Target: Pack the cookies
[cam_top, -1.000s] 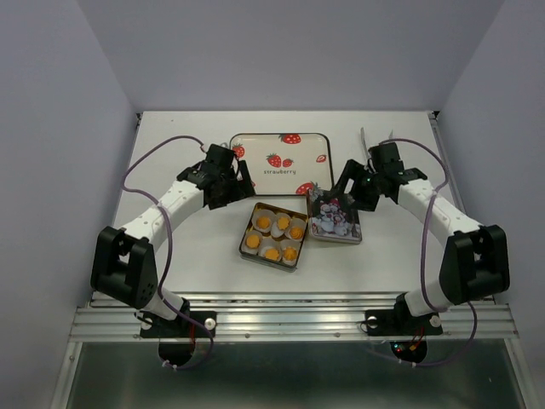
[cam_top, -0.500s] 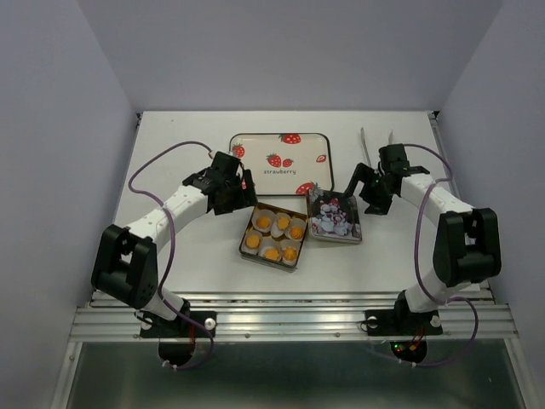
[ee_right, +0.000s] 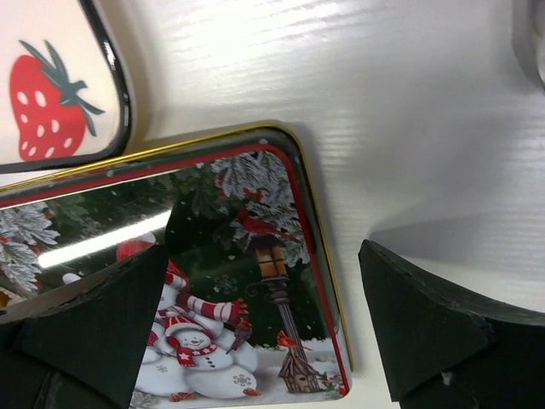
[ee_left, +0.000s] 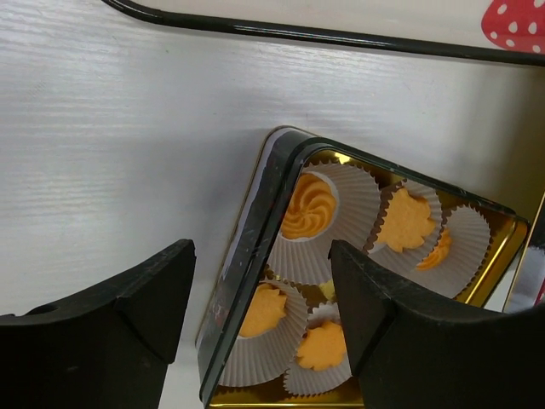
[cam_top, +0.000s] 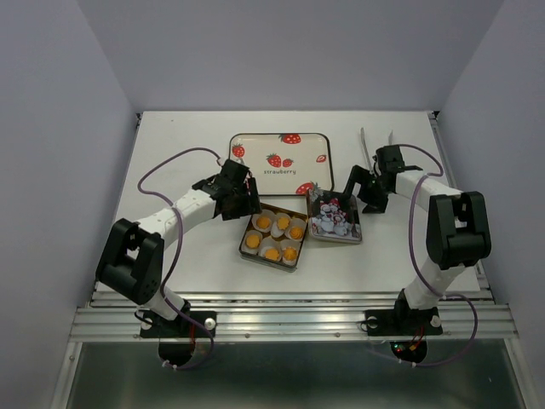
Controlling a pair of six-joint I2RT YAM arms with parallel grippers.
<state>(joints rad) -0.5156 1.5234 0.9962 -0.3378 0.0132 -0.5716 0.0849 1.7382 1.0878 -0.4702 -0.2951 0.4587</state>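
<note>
Several orange-yellow cookies [cam_top: 264, 222] sit in white paper cups inside the open gold tin [cam_top: 243, 242] at the table's middle. In the left wrist view the cookies [ee_left: 308, 207] and the tin's dark wall [ee_left: 254, 256] show close up. My left gripper [cam_top: 247, 203] is open and empty at the tin's back left corner; in its own view the gripper [ee_left: 261, 277] straddles that wall. The snowman lid [cam_top: 334, 216] lies flat, right of the tin. My right gripper [cam_top: 352, 191] is open and empty over the lid's back right edge, straddling the lid [ee_right: 213, 281] in the right wrist view [ee_right: 264, 281].
A strawberry-printed tray [cam_top: 281, 152] lies behind the tin and lid; its black rim shows in the left wrist view [ee_left: 298, 32] and the right wrist view [ee_right: 119, 94]. Thin metal utensils [cam_top: 366, 141] lie at the back right. White walls enclose the table.
My left gripper has moved right and nearer, up to the tin's back left corner. My right arm has folded in, its gripper shifting a little toward the lid.
</note>
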